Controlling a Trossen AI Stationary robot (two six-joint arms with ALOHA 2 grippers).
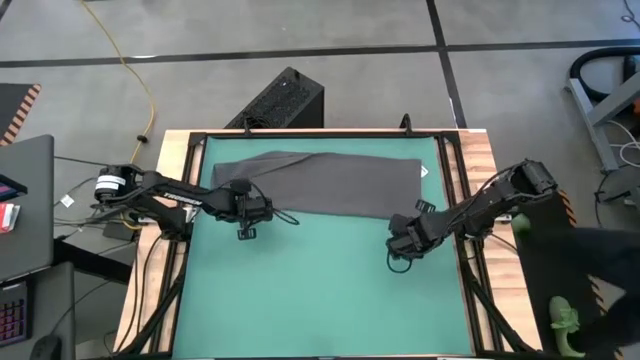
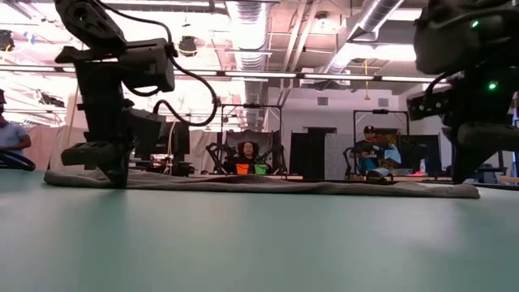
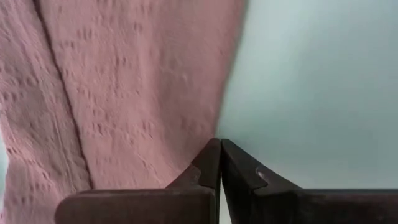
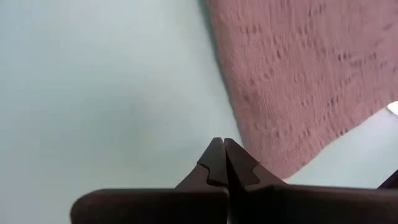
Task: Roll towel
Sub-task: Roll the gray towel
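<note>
The left gripper [image 3: 220,144] is sitting low over the green table mat [image 1: 320,290], its two dark fingers pressed together with their tips at the near edge of the towel [image 3: 124,93]; whether a bit of cloth is caught between them cannot be told. The right gripper [image 4: 224,143] is likewise pointing down at the mat, its fingers meeting tip to tip just beside the towel's near edge, with bare mat showing under the tips. From above, the left gripper [image 1: 247,212] is resting at the towel's near left corner and the right gripper [image 1: 403,243] is sitting near its near right corner, slightly off the cloth. The towel [image 1: 320,182], dark grey, is lying spread flat across the far half of the mat, running left to right, with a fold ridge along its left part and a small white tag [image 1: 424,172] showing at its right end. In the low view the towel [image 2: 268,186] is lying as a thin flat strip between the two arms. Beyond the table, seated people [image 2: 247,158] are showing in the room, and a black box [image 1: 280,102] is standing on the floor past the table's far edge.
</note>
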